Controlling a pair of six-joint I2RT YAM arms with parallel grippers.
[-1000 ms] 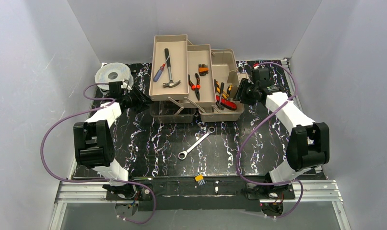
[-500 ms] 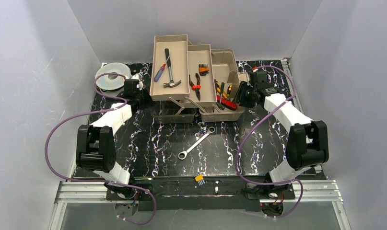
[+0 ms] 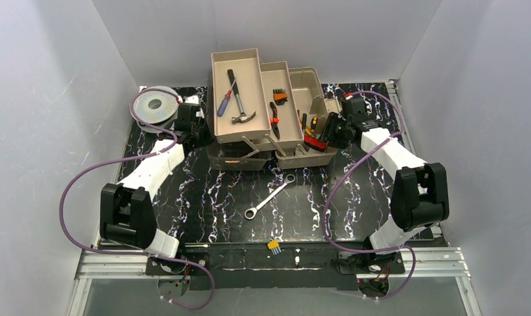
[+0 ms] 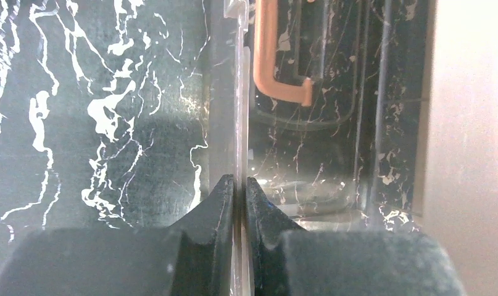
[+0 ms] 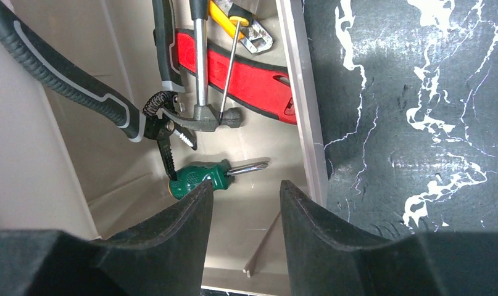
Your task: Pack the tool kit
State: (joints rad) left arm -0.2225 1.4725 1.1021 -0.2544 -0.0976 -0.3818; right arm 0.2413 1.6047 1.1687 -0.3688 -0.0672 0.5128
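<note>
The tan toolbox [image 3: 318, 158] stands at the back centre with its trays folded out; its tan wall [image 5: 298, 92] also shows in the right wrist view. A hammer [image 3: 236, 99], a screwdriver [image 3: 223, 104] and pliers [image 3: 274, 112] lie in the trays. My left gripper [image 3: 200, 131] is at the box's left side, shut [image 4: 239, 185] on the thin edge of the translucent lid [image 4: 241, 111]; the beige handle [image 4: 277, 80] shows through it. My right gripper [image 3: 328, 131] is open [image 5: 246, 188] over the box's right end, above a green screwdriver [image 5: 203, 176], a small hammer [image 5: 203, 114] and a red tool [image 5: 246, 74]. A wrench [image 3: 269, 196] lies on the table.
A round grey spool [image 3: 154, 104] sits at the back left, just behind my left arm. A small yellow part [image 3: 274, 246] lies at the table's near edge. White walls close in the left, right and back.
My left gripper has risen a little and turned at the toolbox's left side. The fold-out trays have shifted right, closer over the box. The right arm has barely moved.
</note>
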